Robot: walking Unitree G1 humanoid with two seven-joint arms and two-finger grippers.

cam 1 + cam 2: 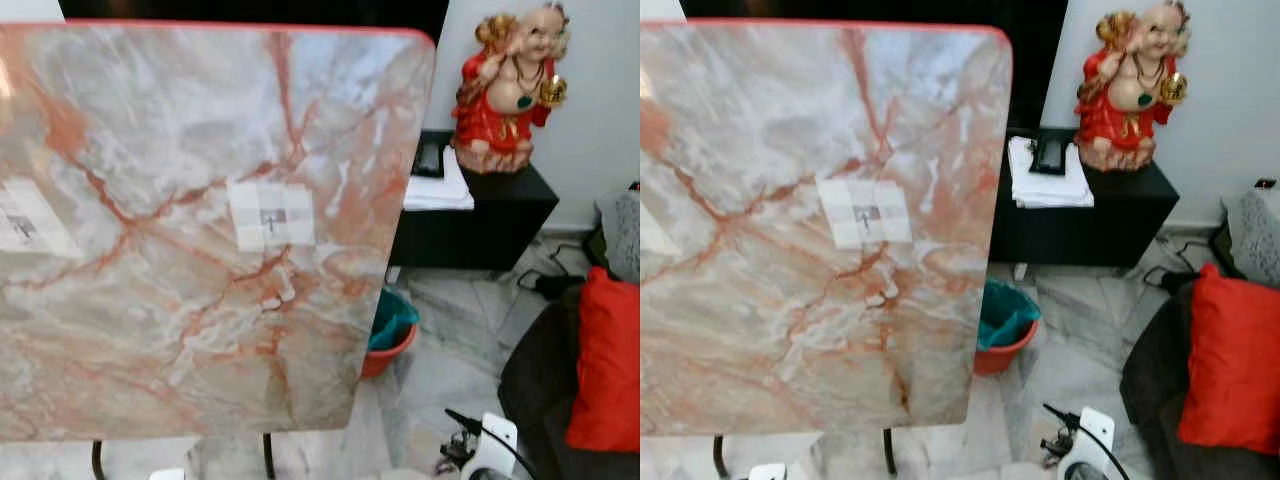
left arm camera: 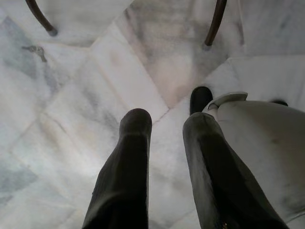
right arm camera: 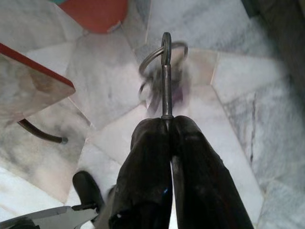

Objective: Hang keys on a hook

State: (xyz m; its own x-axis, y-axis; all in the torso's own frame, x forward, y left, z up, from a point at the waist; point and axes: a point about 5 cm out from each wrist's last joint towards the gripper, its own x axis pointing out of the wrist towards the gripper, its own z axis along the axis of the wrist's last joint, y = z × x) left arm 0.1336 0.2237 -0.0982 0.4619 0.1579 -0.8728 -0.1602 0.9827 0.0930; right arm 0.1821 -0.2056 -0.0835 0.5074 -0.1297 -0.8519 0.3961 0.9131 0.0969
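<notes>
Nearest to you, the right pincer (image 3: 170,125) hangs low over the pale marble floor (image 3: 267,119), its two black fingers pressed together on the thin shank of a dark metal key (image 3: 165,78). The key sticks straight out past the fingertips, and the silver key ring (image 3: 175,48) at its far end is blurred, which suggests the bunch is swinging. That is your main risk: the grip is on a narrow sliver of metal, so a jolt while walking could let the key twist or slip out onto the floor.

The left pincer (image 2: 167,125) also points at the floor, fingers narrowly apart and holding nothing, beside the robot's own grey foot (image 2: 257,143).

Next out stands the pink-veined marble bench (image 1: 180,230), with its red edge and curved dark legs (image 2: 215,21); its corner sits close to the right arm, so a careless swing could knock the keys against it. Beyond it are a red bucket (image 1: 385,355), a black cabinet (image 1: 1090,220) and a red laughing figurine (image 1: 1130,85). I can see a small hook on a white patch on the marble, so you must bring the keys to it.
</notes>
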